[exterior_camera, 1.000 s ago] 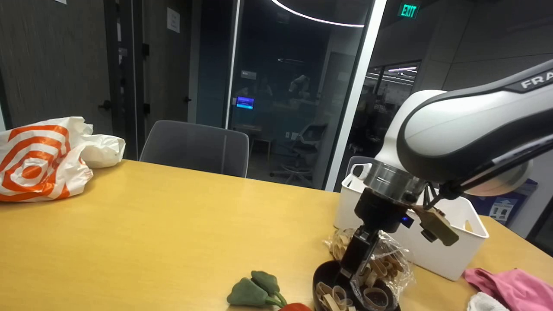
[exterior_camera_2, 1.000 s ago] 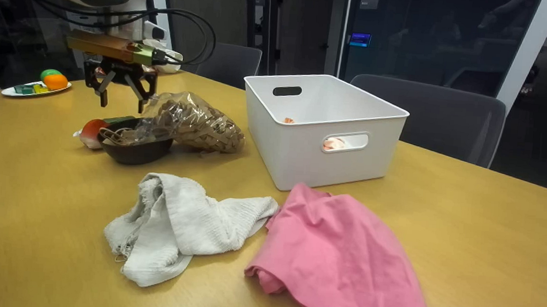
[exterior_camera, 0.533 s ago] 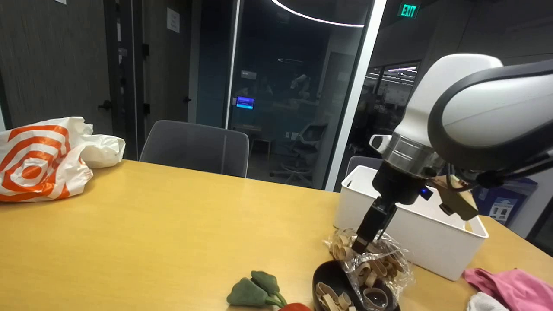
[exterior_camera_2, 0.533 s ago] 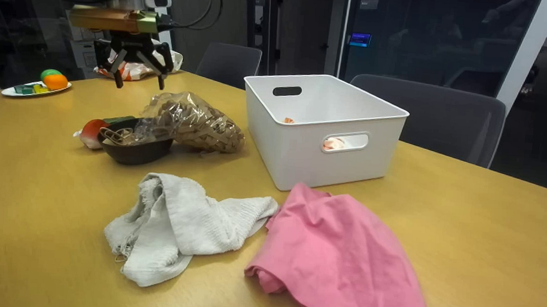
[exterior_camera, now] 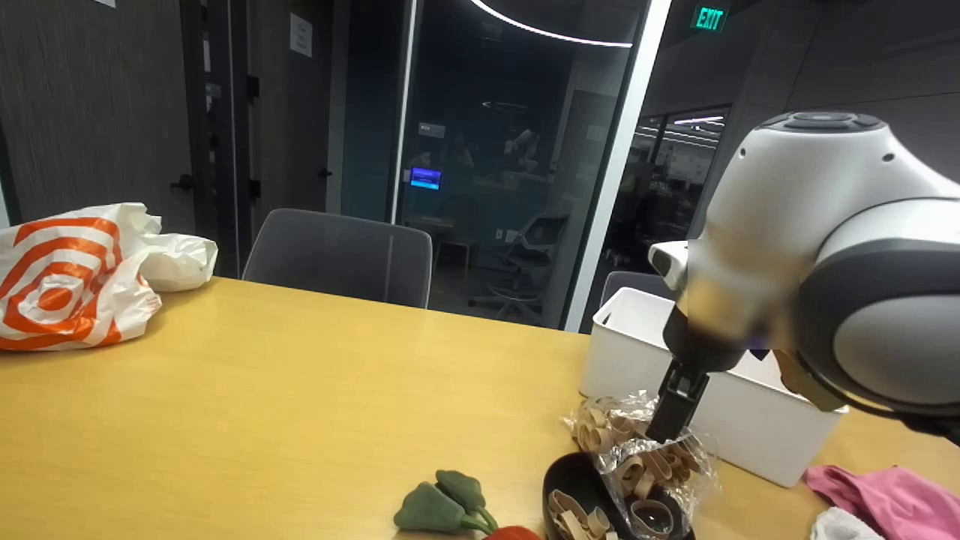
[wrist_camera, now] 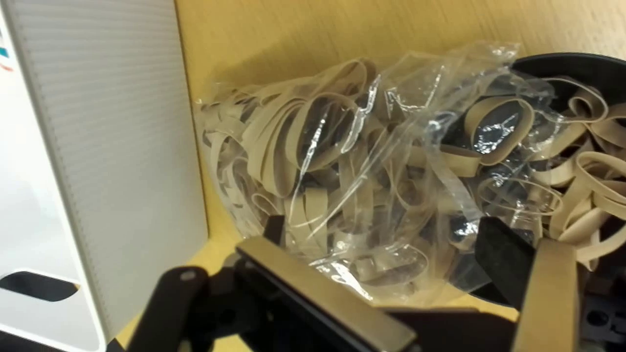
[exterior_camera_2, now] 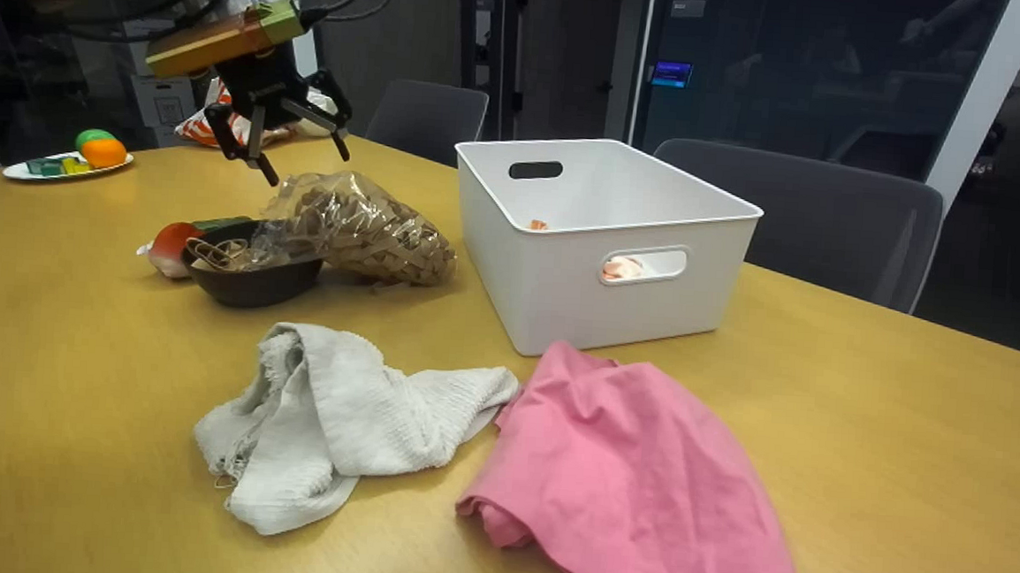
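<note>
- In an exterior view, the gripper [exterior_camera: 664, 436] is seen nearly edge-on above the plastic bag [exterior_camera: 637, 469], so its opening is hard to judge from there.
- The bag lies on its side on the table [exterior_camera: 300, 420], with a black bowl [exterior_camera: 556, 484] on its near side and a white bin [exterior_camera: 765, 435] beyond it to the right. Its mouth drapes into the bowl, whose rim probably props up that limp end.
- The bowl holds loose rubber bands [exterior_camera: 574, 521]; more of them fill the bag.
- Left of the bowl is a red toy vegetable [exterior_camera: 514, 534]; at far left slumps a shopping bag [exterior_camera: 75, 285], its contents hidden.
- In an exterior view, where an orange-and-white item [exterior_camera_2: 623, 269] shows through the near end of the bin, the gripper tilts over the bag, spread wide and holding nothing.
- On the near side, a white towel [exterior_camera_2: 361, 410] and a pink cloth [exterior_camera_2: 639, 498] lie crumpled, edges meeting.
- At far left, a plate [exterior_camera_2: 14, 174] carries an orange fruit [exterior_camera_2: 104, 153], a green fruit [exterior_camera_2: 92, 134] and small coloured pieces [exterior_camera_2: 61, 168].
- In the wrist view, the fingers [wrist_camera: 327, 293] stand well apart with no film pinched between them; whether a tip brushes the bag is unclear. The bin is left of the bag, the bowl right.
</note>
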Available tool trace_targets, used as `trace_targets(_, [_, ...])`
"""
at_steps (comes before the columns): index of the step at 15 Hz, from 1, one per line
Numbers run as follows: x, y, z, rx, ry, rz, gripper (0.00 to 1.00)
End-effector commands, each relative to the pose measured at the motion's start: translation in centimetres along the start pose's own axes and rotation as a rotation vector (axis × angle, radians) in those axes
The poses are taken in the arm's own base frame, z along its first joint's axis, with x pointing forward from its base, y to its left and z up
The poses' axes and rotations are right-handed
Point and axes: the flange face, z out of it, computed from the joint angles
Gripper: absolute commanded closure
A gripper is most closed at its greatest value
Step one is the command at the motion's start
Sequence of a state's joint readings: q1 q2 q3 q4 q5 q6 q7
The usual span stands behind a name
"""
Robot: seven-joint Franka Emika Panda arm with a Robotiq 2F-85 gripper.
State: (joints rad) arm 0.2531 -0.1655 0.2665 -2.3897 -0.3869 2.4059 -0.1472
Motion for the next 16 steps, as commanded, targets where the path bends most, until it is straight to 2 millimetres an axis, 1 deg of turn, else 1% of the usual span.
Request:
trace_targets(1, [-0.6, -0.7, 0.8, -0.124, 0.007, -0.035, 0.00])
trace_targets(3, [-0.8, -1.1, 1.6, -0.146, -0.027, -0.048, 0.00])
trace_targets(6, [-1.0, -1.3, 2.1, -0.180, -0.035, -0.039, 0.00])
trace_targets(7, [-1.0, -1.3, 2.2, -0.181, -0.032, -0.027, 0.25])
trace_targets(8, [-1.0, -1.2, 2.2, -0.190, -0.029, -0.015, 0.28])
trace_targets(9, [-1.0, -1.3, 2.3, -0.188, -0.025, -0.005, 0.34])
trace_targets(16, [-0.9, -1.3, 2.8, -0.210, -0.013, 0.079, 0.89])
